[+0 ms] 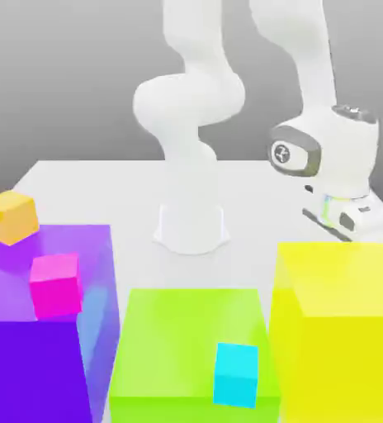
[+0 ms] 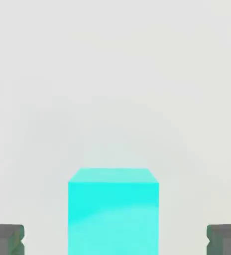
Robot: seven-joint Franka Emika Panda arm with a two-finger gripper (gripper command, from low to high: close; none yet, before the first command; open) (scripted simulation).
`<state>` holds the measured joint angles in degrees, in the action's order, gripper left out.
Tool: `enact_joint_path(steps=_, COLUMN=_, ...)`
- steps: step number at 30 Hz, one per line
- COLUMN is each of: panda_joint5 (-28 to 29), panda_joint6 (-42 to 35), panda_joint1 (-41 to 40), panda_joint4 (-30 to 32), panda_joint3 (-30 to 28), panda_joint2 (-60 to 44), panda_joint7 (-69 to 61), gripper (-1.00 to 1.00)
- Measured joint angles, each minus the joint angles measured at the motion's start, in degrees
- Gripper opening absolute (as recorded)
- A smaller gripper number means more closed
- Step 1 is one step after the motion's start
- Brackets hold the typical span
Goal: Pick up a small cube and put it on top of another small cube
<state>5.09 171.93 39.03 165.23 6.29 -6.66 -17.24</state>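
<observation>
- Between the open fingers of the gripper (image 2: pixel 115 244) in the hand view: teal small cube (image 2: pixel 113 214), touching neither finger.
- Arm (image 1: pixel 314 78) bent over to the exterior view's right, hand low behind yellow block (image 1: pixel 339 330).
- Green block (image 1: pixel 193 339) mid-row, sky-blue cube (image 1: pixel 236 375) on top.
- Purple block (image 1: pixel 38 355) at the exterior view's left, carries pink cube (image 1: pixel 56 286) and orange cube (image 1: pixel 10 218).
- Pale table (image 1: pixel 257 202) under arm base (image 1: pixel 191 229).

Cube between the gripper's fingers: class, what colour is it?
The cube is turquoise, plain all over, seen best in the hand view.
</observation>
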Motion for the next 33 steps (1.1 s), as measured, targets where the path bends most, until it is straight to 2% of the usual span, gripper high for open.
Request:
enact_joint_path(steps=3, panda_joint5=2.58, panda_joint6=5.02, panda_joint1=3.49, panda_joint4=-1.09, panda_joint3=-4.14, panda_joint2=-6.16, panda_joint7=1.99, gripper=0.00)
enact_joint_path(steps=4, panda_joint5=2.89, panda_joint6=6.17, panda_joint1=4.31, panda_joint4=-1.33, panda_joint3=-5.01, panda_joint2=-7.55, panda_joint7=2.31, gripper=-1.00)
enact_joint_path(steps=11, panda_joint5=3.02, panda_joint6=6.08, panda_joint1=4.43, panda_joint4=-1.33, panda_joint3=-5.15, panda_joint2=-7.57, panda_joint7=2.40, gripper=-1.00)
enact_joint_path(steps=16, panda_joint5=-1.68, panda_joint6=-1.23, panda_joint1=1.42, panda_joint4=0.30, panda_joint3=-0.98, panda_joint2=1.44, panda_joint7=-1.20, gripper=-1.00)
enact_joint_path(steps=19, panda_joint5=-4.74, panda_joint6=-5.93, panda_joint1=2.09, panda_joint4=1.22, panda_joint3=-0.55, panda_joint2=7.16, panda_joint7=-3.43, gripper=-1.00)
enact_joint_path(steps=33, panda_joint5=5.39, panda_joint6=-29.68, panda_joint1=0.48, panda_joint4=-2.50, panda_joint3=-2.45, panda_joint2=7.27, panda_joint7=10.57, gripper=-1.00)
